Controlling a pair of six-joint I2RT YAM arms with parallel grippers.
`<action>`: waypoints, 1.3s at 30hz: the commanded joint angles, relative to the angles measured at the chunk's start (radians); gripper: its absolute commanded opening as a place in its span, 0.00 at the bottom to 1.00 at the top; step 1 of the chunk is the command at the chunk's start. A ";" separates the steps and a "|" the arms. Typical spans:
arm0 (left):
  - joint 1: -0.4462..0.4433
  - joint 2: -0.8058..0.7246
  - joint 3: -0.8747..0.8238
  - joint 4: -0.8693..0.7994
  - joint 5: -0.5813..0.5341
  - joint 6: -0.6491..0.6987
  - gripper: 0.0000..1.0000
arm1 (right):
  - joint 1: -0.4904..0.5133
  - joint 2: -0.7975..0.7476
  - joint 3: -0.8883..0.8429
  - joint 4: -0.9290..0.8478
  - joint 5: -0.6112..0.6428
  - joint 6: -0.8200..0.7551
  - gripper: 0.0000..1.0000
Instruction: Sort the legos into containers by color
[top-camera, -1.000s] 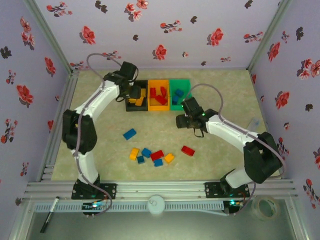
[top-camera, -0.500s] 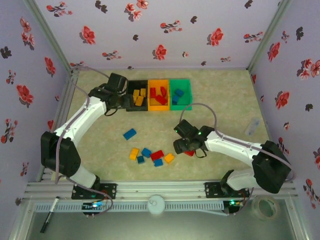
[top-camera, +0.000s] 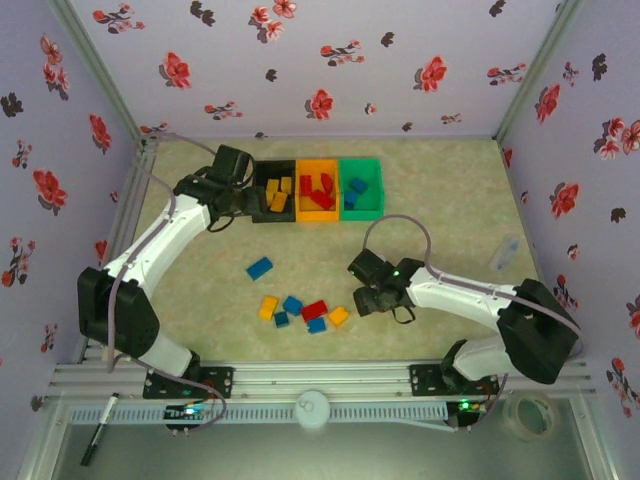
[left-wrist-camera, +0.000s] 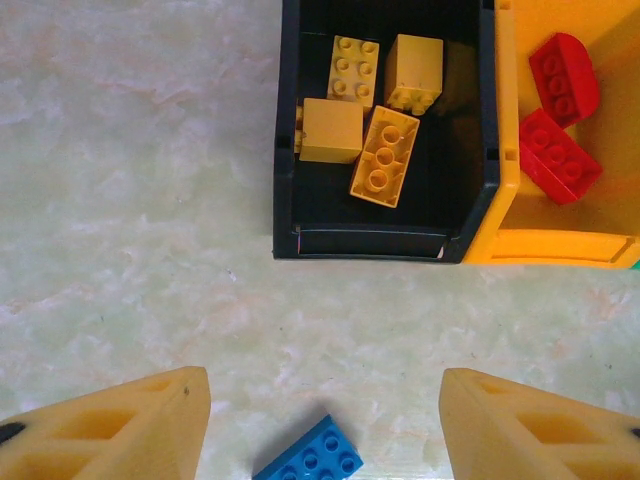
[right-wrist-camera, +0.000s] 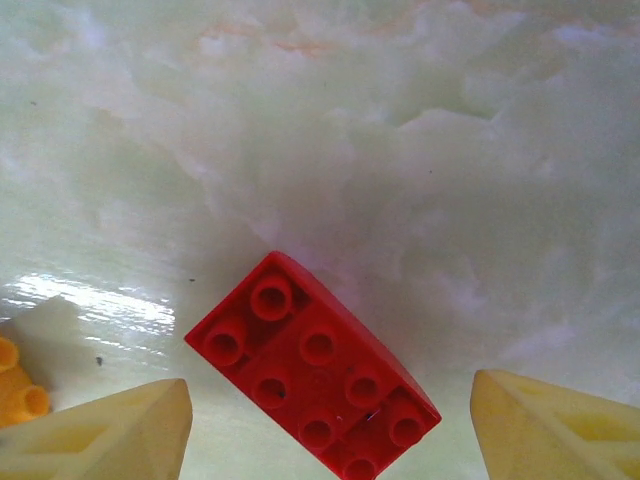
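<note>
While its two yellow fingers (right-wrist-camera: 110, 435) stand wide apart with nothing clamped, the right gripper (right-wrist-camera: 330, 405) hangs low over a red brick (right-wrist-camera: 300, 360). That brick lies studs up on the table (right-wrist-camera: 420, 150) between the fingers, clear of both, and an orange brick (right-wrist-camera: 12, 385) shows at the left edge. Seen from above, a loose cluster (top-camera: 300, 312) of yellow, blue and red legos lies just left of this gripper. The left gripper (left-wrist-camera: 320, 385) is likewise spread and empty, over bare table just short of the black bin (left-wrist-camera: 380, 243), with a blue brick (left-wrist-camera: 310, 458) low between its fingers. Four yellow bricks (left-wrist-camera: 383, 155) lie in the black bin. The orange bin (left-wrist-camera: 560, 245) joined to it holds red bricks (left-wrist-camera: 555, 155), and the green bin (top-camera: 372, 211) beyond holds blue ones.
</note>
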 joint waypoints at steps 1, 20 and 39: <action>-0.008 -0.024 0.000 -0.010 0.008 -0.013 0.62 | 0.005 0.031 -0.010 0.020 0.026 0.027 0.73; -0.007 -0.034 -0.004 -0.024 0.007 -0.009 0.59 | 0.003 0.054 -0.023 0.060 0.022 0.029 0.32; -0.026 -0.040 -0.063 0.006 0.007 -0.023 0.59 | -0.202 0.302 0.534 0.315 -0.065 -0.171 0.23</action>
